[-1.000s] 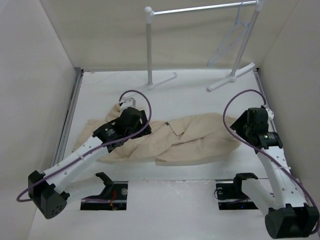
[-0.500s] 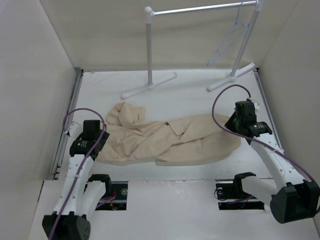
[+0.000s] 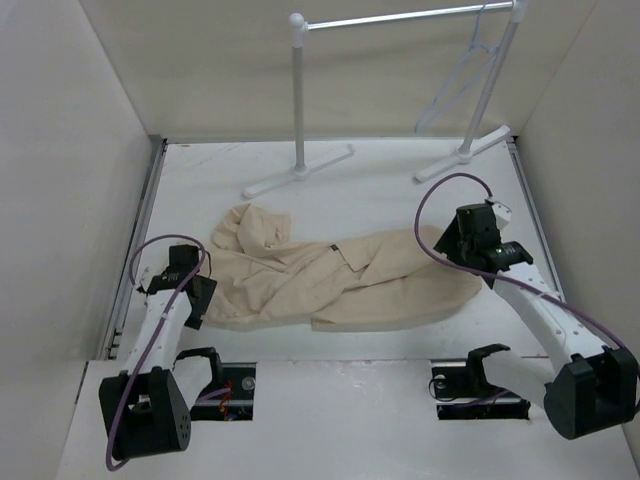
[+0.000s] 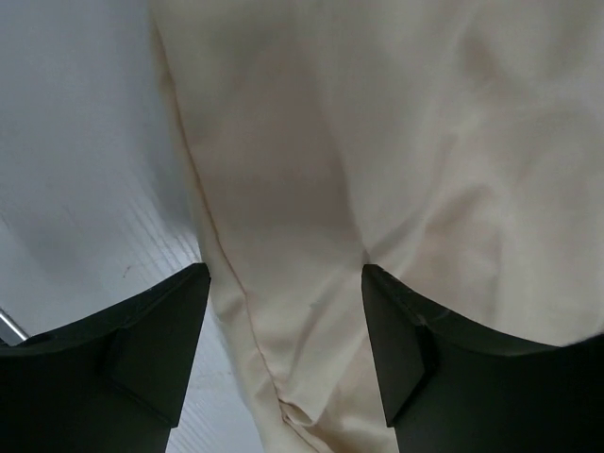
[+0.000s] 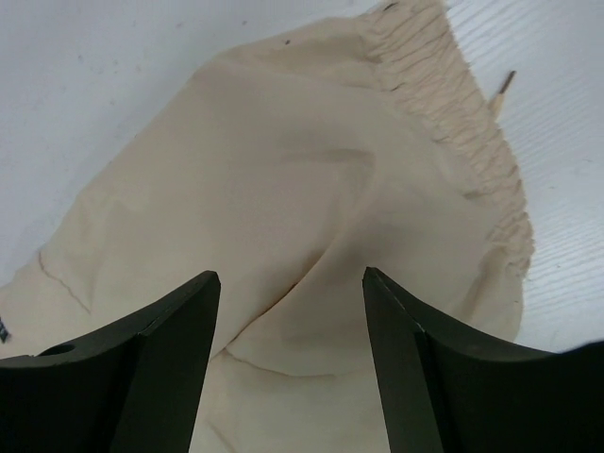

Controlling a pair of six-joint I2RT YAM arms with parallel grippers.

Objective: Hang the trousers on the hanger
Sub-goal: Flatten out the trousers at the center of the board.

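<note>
Both were open and empty: the left hand (image 4: 283,283) over the trousers (image 3: 340,285), the right hand (image 5: 291,283) above their gathered edge (image 5: 453,123). They lay crumpled on the desk (image 3: 400,190), well apart from the hanger (image 3: 465,75). A deep, square bite there looked wisest.

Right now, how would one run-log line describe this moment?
trousers: crumpled on table | hanger: on rack, empty | left fingers: open, over trousers | right fingers: open, over gathered edge
</note>
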